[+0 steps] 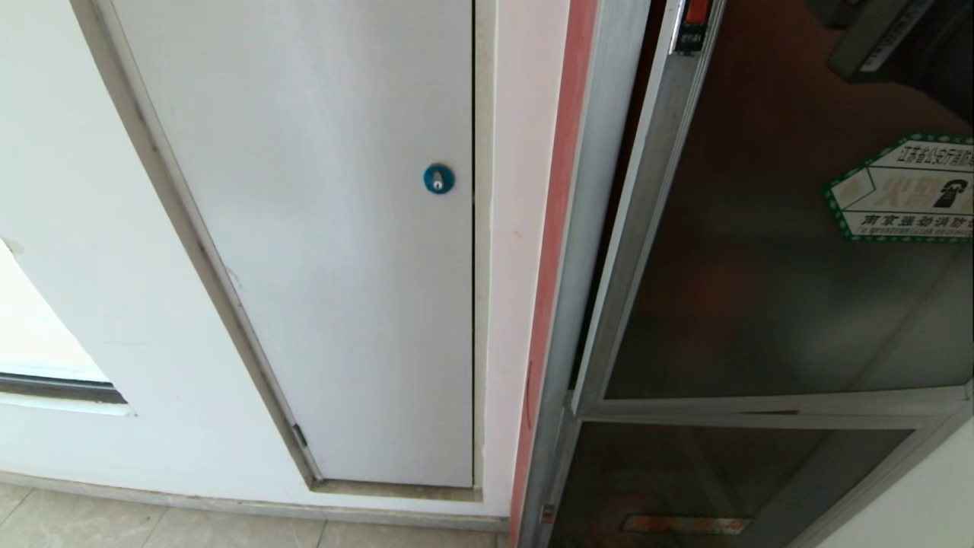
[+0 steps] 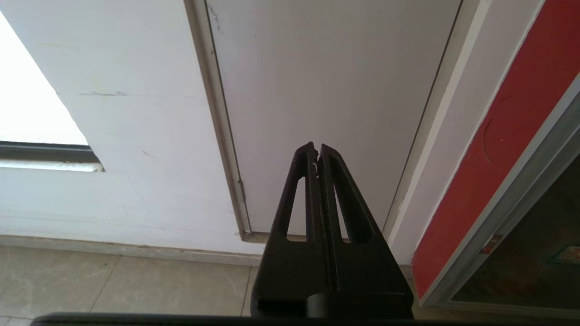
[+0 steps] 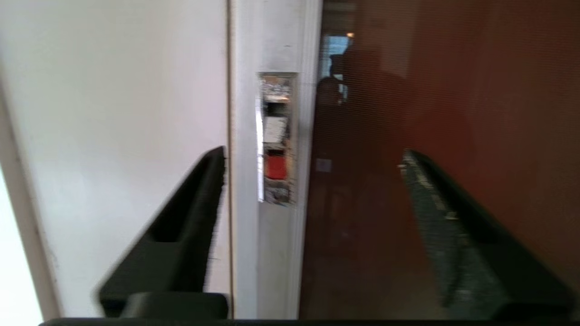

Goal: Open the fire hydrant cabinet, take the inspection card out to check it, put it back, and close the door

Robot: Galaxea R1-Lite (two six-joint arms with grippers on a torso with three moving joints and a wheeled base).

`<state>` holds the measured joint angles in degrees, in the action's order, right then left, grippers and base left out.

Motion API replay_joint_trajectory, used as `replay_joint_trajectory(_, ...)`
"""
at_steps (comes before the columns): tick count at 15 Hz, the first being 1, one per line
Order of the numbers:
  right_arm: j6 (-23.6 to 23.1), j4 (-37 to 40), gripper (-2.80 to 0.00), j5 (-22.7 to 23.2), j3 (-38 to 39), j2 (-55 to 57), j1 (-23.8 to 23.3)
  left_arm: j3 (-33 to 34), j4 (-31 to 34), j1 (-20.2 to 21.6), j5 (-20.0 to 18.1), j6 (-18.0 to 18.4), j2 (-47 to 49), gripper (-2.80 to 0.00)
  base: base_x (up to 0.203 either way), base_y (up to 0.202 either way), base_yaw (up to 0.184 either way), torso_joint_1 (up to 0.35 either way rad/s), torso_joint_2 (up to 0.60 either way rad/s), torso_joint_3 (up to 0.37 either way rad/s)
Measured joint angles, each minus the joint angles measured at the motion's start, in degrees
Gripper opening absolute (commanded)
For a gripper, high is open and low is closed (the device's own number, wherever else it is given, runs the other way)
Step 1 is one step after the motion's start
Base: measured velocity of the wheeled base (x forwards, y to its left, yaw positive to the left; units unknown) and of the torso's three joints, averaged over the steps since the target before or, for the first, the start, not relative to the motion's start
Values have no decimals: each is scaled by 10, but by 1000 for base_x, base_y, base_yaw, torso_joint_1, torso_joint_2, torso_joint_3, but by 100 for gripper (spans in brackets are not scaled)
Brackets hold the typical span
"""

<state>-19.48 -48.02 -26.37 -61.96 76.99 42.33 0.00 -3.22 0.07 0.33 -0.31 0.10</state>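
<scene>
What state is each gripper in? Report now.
Left gripper: closed, holding nothing, parked near the white panel.
Right gripper: open, empty, facing the door by its latch.

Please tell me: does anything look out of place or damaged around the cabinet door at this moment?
One thing: the door of the fire hydrant cabinet stands slightly ajar, with a dark gap along its latch edge. No damage shows. The right gripper is open before the latch; the left gripper is shut, low before the white panel.

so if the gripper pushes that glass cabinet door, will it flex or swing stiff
The door, glass in an aluminium frame, would probably swing rigidly. Its smooth pane looks slippery, so the frame or latch recess seems the safer place to push. The glass may be fragile.
</scene>
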Motion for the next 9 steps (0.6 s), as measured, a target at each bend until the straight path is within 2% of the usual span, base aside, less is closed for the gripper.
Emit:
replay_joint_trajectory(5,0,0,-280,-28,46,-57,-1,0,0,0,0,0,0,-280,0,0,0,0,0,0)
replay_joint_trajectory(9,-19,0,-280,-57,70,-99,-8,0,0,0,0,0,0,-280,0,0,0,0,0,0)
